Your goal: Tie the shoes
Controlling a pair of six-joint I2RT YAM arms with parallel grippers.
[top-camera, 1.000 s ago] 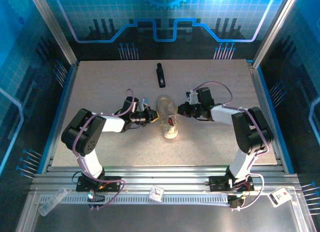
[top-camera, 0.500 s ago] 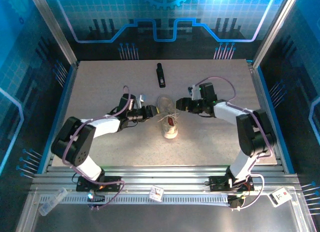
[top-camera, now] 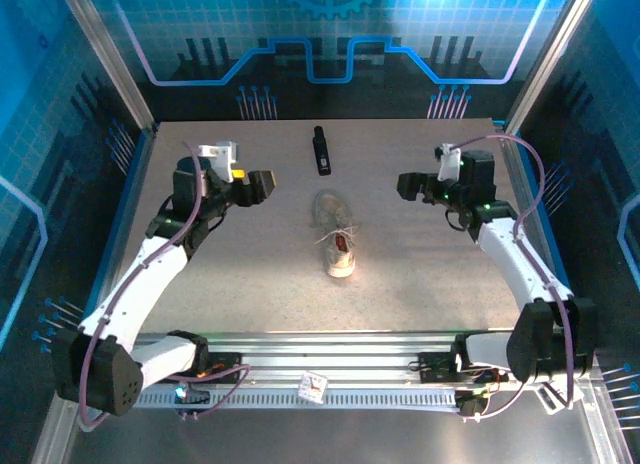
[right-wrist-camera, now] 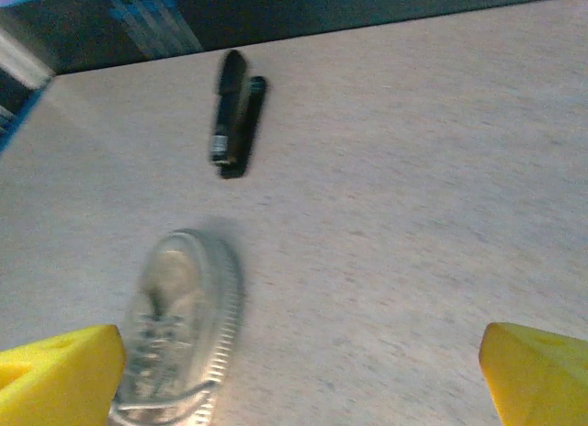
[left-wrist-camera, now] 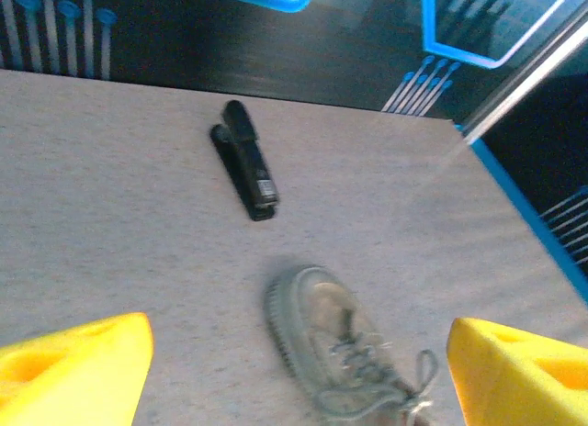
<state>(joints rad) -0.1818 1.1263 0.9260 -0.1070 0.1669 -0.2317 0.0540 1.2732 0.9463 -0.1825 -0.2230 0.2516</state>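
Sneaker (top-camera: 335,234), one, off-white with red lining, lies mid-bench (top-camera: 420,274), well apart from both pincers. Left pincer (top-camera: 262,183) and right pincer (top-camera: 408,185) each stand wide apart, holding nothing. One black bar (top-camera: 321,150) lies beyond; its label is too blurred to read.

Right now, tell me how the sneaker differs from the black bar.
The sneaker is off-white with a red lining; the black bar is dark with a small pale label. The sneaker is broad, rounded and laced; the black bar is slim and straight. The sneaker lies centrally; the black bar lies nearer the far edge. Both rest on the table, apart.
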